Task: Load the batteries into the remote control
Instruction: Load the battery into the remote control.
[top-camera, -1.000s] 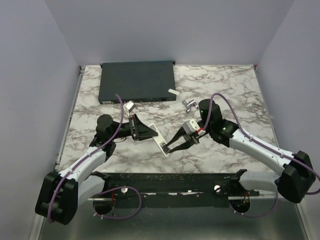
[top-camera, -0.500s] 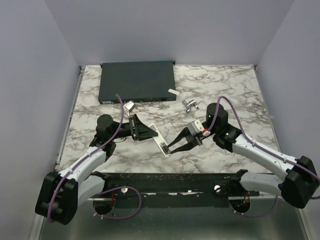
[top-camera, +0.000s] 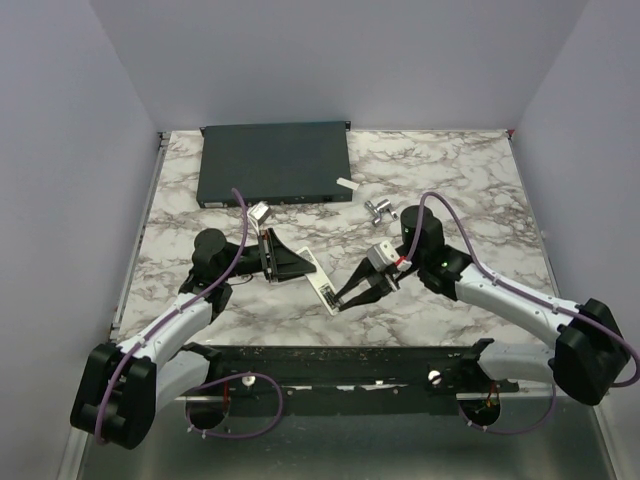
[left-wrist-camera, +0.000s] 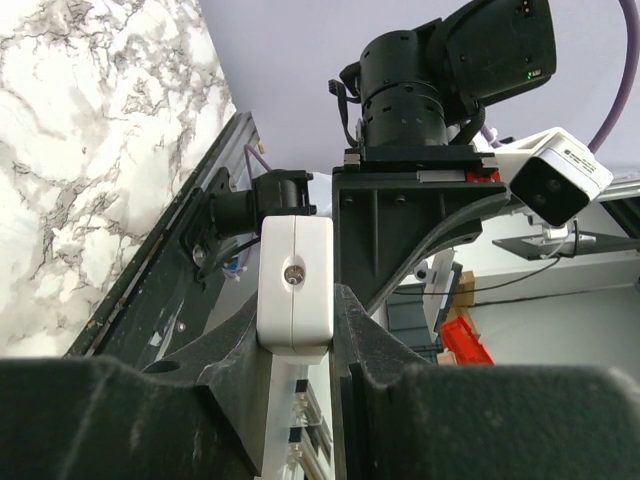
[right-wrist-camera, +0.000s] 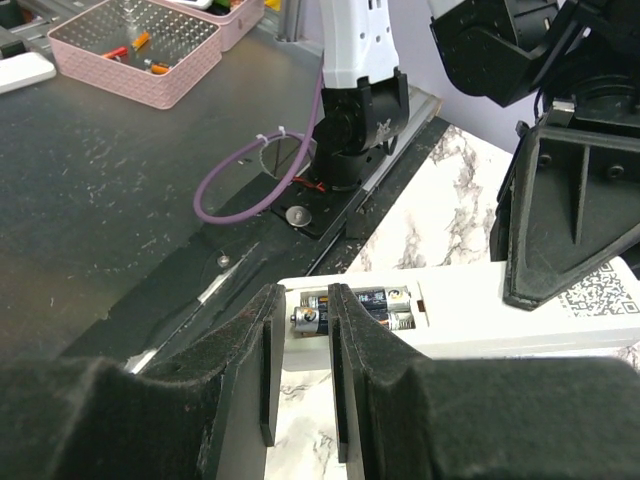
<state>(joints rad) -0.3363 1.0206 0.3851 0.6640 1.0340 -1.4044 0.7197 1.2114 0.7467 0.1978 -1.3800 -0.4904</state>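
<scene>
The white remote control (top-camera: 322, 284) is held in the air above mid-table with its back up and its cover off. My left gripper (top-camera: 291, 262) is shut on its far end; in the left wrist view the remote's end (left-wrist-camera: 295, 285) is clamped between the pads. In the right wrist view the open compartment holds two batteries (right-wrist-camera: 372, 298); the nearer battery (right-wrist-camera: 306, 320) has its end sticking slightly out. My right gripper (right-wrist-camera: 301, 305) is open by a narrow gap, its tips right at that end of the compartment (top-camera: 341, 298), and holds nothing that I can see.
A large flat dark-grey box (top-camera: 275, 162) sits at the back left. A small white piece (top-camera: 346, 183) lies by its right corner. A small metal object (top-camera: 380, 209) lies behind my right arm. The dark front rail (top-camera: 340, 362) runs along the near edge.
My right arm drew back to the right half a second ago, then returned so its tips are at the remote's near end again. The left arm and remote have not moved.
</scene>
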